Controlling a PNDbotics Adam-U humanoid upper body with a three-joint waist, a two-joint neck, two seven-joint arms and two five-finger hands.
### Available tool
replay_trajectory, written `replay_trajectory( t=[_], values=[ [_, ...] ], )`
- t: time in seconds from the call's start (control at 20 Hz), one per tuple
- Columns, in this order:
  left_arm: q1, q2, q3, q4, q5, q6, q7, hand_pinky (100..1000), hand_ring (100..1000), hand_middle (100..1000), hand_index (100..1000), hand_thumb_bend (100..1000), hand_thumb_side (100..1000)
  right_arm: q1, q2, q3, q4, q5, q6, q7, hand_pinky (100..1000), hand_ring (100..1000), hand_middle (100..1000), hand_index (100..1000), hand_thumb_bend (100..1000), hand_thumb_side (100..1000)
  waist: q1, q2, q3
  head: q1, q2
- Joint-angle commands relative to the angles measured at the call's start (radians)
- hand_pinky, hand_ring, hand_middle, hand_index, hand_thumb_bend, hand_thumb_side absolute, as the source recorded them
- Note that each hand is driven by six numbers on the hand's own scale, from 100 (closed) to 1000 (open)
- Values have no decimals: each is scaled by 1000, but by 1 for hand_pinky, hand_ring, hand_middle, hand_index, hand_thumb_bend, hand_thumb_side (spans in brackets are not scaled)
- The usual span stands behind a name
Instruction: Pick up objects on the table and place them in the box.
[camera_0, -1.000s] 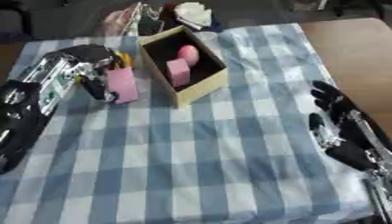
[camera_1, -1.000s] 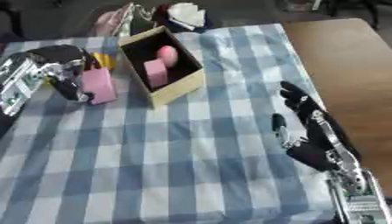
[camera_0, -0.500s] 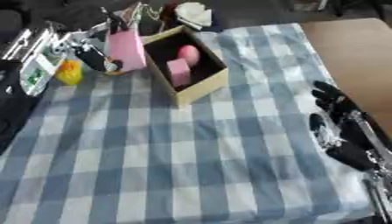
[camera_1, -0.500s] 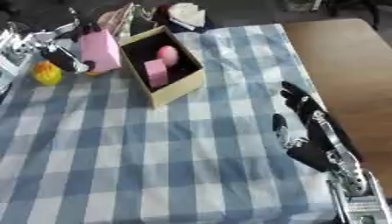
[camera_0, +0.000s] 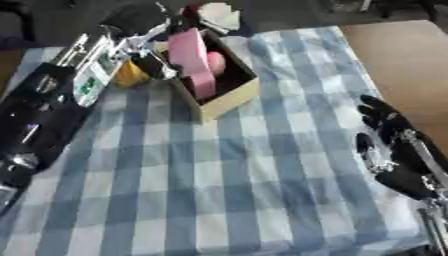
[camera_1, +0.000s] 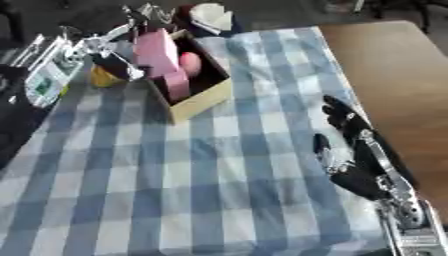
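My left hand (camera_0: 156, 56) holds a tall pink carton (camera_0: 192, 56) upright over the open cardboard box (camera_0: 229, 98), its lower end above the box. The fingers are curled round the carton's left side. A pink rounded object (camera_0: 215, 61) lies in the box behind the carton. A small yellow object (camera_1: 104, 79) sits on the checked cloth just left of the box, partly hidden by my left hand. My right hand (camera_0: 394, 152) is held open above the right edge of the table, fingers pointing forward.
The blue and white checked cloth (camera_0: 236, 180) covers the table. Bare brown tabletop (camera_1: 394, 75) shows to the right. A white crumpled thing (camera_1: 210, 15) and other clutter lie beyond the box at the far edge.
My left hand has carried the pink carton to the right, from beside the box to over it. The yellow object stays on the cloth. The camera view has not shifted.
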Motion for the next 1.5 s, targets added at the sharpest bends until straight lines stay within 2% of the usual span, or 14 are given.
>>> replay_trajectory(
  t=[0.05, 0.25, 0.6, 0.7, 0.9, 1.05, 1.15, 1.35, 1.5],
  values=[
    [-22, -11, -7, 18, -21, -4, 25, 698, 631, 666, 835, 317, 257, -17, -3, 3, -16, -11, -1, 4, 1000, 1000, 1000, 1000, 100, 398, -8, -13, -2, 3, 4],
    [-12, -24, -16, 40, -31, -16, 38, 716, 668, 730, 866, 346, 375, -17, -3, 3, -15, -11, -2, 4, 1000, 1000, 1000, 1000, 100, 397, -9, -13, 0, 2, 4],
    [-9, -18, -5, 52, -35, 6, 69, 727, 694, 791, 899, 354, 421, -17, -2, 2, -14, -12, -3, 5, 1000, 1000, 1000, 1000, 100, 397, -10, -13, 3, -2, 4],
    [-7, -19, -1, 59, -34, 17, 77, 731, 707, 819, 914, 352, 459, -17, -2, 3, -14, -12, -3, 5, 1000, 1000, 1000, 1000, 100, 398, -10, -14, 3, -3, 4],
    [-7, -23, -1, 68, -32, 28, 93, 765, 760, 889, 942, 393, 596, -17, -2, 3, -14, -13, -3, 7, 1000, 1000, 1000, 1000, 100, 397, -11, -14, 3, -4, 4],
    [-6, -26, 0, 69, -33, 42, 120, 812, 825, 936, 972, 446, 737, -17, -1, 3, -14, -14, -3, 8, 1000, 1000, 1000, 1000, 100, 398, -11, -14, 2, -6, 4],
    [-4, -25, 1, 69, -32, 53, 140, 816, 838, 943, 975, 474, 774, -17, 0, 3, -14, -14, -2, 8, 1000, 1000, 1000, 1000, 100, 398, -11, -14, 2, -6, 4],
    [3, -13, 4, 67, -29, 65, 170, 805, 826, 918, 955, 475, 757, -17, 0, 2, -15, -14, -2, 8, 1000, 1000, 1000, 1000, 100, 402, -10, -15, 4, -11, 4],
    [12, 17, 13, 57, -24, 74, 181, 788, 800, 864, 928, 455, 676, -16, 0, -2, -15, -13, -1, 5, 1000, 1000, 1000, 1000, 100, 403, -10, -16, 9, -19, 4]
  ],
)
